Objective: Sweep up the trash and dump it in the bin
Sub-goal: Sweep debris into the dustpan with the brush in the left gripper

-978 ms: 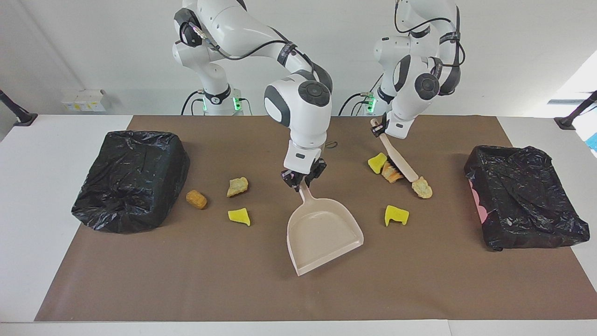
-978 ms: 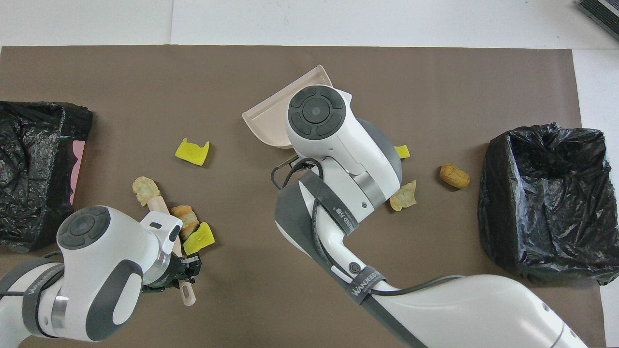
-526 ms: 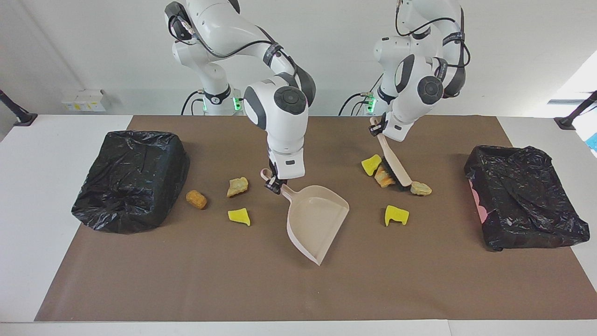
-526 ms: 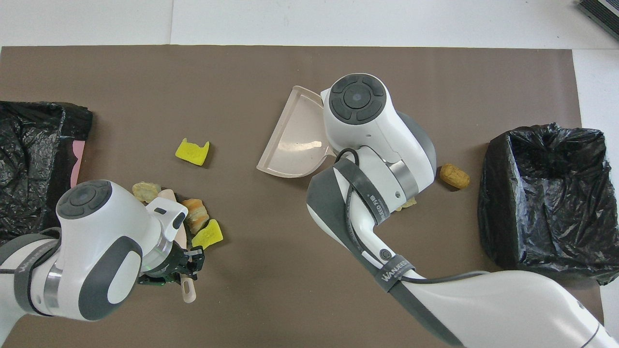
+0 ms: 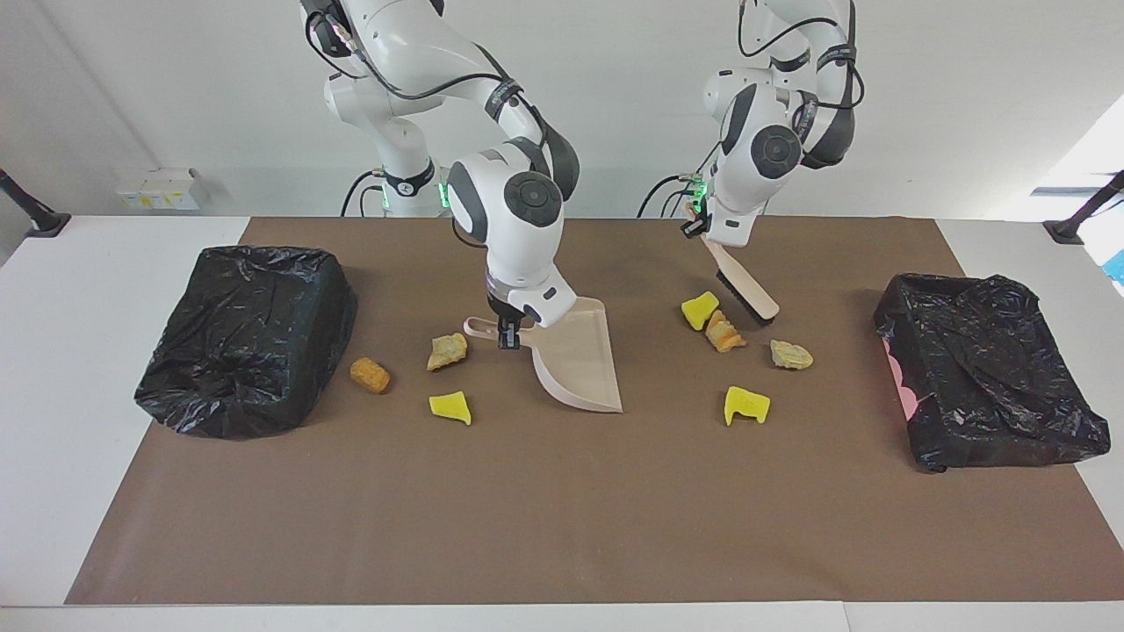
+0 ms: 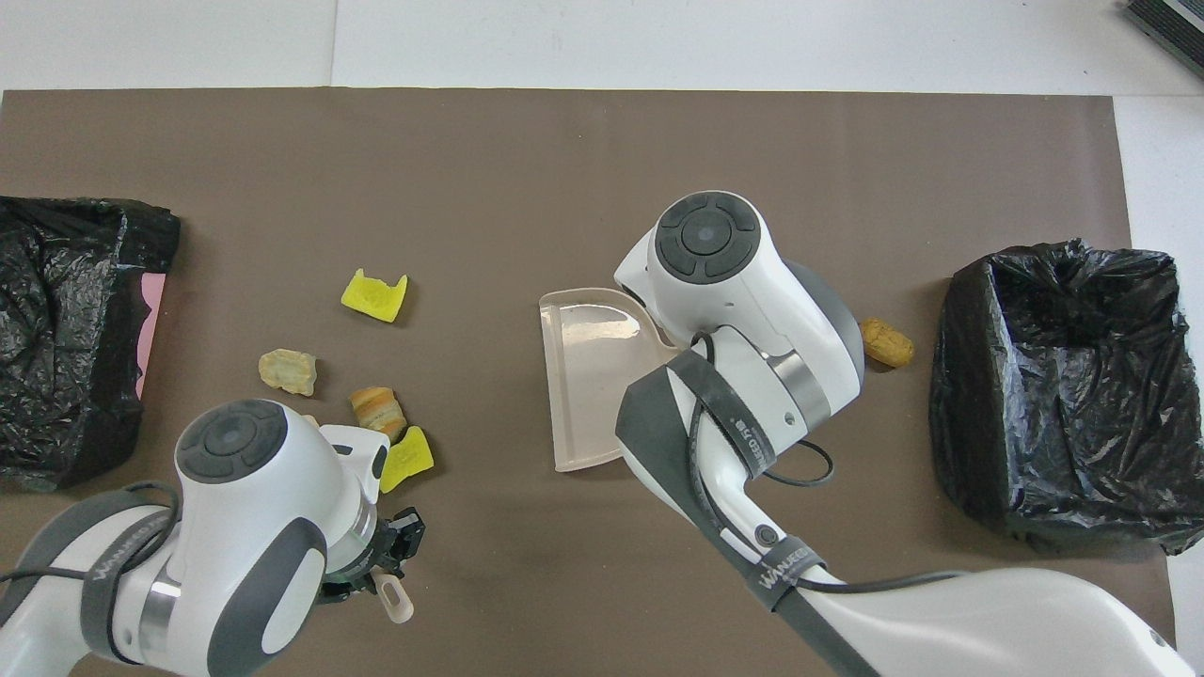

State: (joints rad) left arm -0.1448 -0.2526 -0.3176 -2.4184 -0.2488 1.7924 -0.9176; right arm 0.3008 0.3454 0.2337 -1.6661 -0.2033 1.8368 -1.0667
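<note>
Gripping: right gripper (image 5: 507, 333) pinches dustpan (image 5: 575, 355) handle
Left gripper (image 5: 694, 226): clamps brush (image 5: 745, 290) handle
Trash (image 5: 713, 323): below brush

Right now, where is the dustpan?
The dustpan is mid-table in the facing view, held by its handle in the right gripper, tipped with its mouth toward the left arm's end, beside a tan chunk.
</note>
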